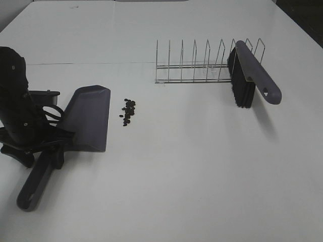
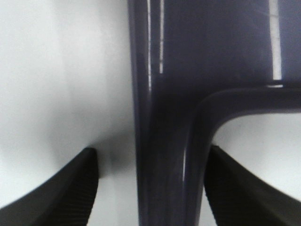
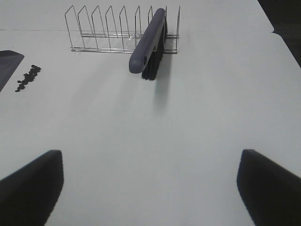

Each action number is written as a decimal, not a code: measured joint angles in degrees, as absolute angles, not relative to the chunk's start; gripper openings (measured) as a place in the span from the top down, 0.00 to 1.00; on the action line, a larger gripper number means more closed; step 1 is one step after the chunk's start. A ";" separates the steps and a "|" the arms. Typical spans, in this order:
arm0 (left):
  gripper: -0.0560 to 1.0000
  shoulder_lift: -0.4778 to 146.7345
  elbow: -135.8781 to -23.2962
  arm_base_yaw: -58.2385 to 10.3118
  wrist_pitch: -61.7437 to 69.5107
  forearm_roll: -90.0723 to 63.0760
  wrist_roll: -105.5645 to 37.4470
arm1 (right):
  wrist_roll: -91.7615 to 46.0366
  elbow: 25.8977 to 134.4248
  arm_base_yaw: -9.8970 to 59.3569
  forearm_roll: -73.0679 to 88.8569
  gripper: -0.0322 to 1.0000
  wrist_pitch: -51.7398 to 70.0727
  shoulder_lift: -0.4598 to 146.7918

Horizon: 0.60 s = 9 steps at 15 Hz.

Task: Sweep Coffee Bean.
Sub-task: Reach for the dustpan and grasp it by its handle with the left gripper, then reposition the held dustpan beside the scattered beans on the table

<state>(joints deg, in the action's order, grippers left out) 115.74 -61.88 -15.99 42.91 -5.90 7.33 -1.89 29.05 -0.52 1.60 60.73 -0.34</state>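
The grey dustpan point(image 1: 91, 117) lies on the white table at the left, its tray edge facing the coffee beans point(image 1: 127, 110), a small dark cluster just to its right. My left gripper point(image 1: 53, 150) straddles the dustpan's handle point(image 2: 164, 141). Its jaws are open, with a gap between one finger point(image 2: 70, 193) and the handle, and the other finger close against it. The grey brush point(image 1: 255, 75) with black bristles leans in a wire rack point(image 1: 194, 65) at the back right. My right gripper point(image 3: 150, 188) is open and empty, well short of the brush point(image 3: 149, 42). The beans also show in the right wrist view point(image 3: 28, 77).
The wire rack point(image 3: 103, 28) stands across the back of the table with several upright loops. The table's right edge point(image 1: 303, 30) runs past the brush, with dark floor beyond. The dustpan's handle end point(image 1: 30, 194) points toward the front left.
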 joint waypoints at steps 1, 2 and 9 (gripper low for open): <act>0.59 115.79 -61.88 -15.99 42.69 -5.50 7.33 | -1.89 29.05 -0.52 1.60 0.14 60.73 -0.34; 0.65 115.79 -61.88 -15.99 42.63 -5.50 7.33 | -1.89 29.05 -0.52 1.60 0.14 60.73 -0.34; 0.64 113.33 -61.82 -15.99 41.48 -6.13 10.31 | -1.89 29.05 -0.52 1.60 0.14 60.73 -0.34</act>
<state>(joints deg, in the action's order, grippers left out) 113.33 -61.82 -15.99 41.48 -6.13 10.31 -1.89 29.05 -0.52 1.60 60.73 -0.34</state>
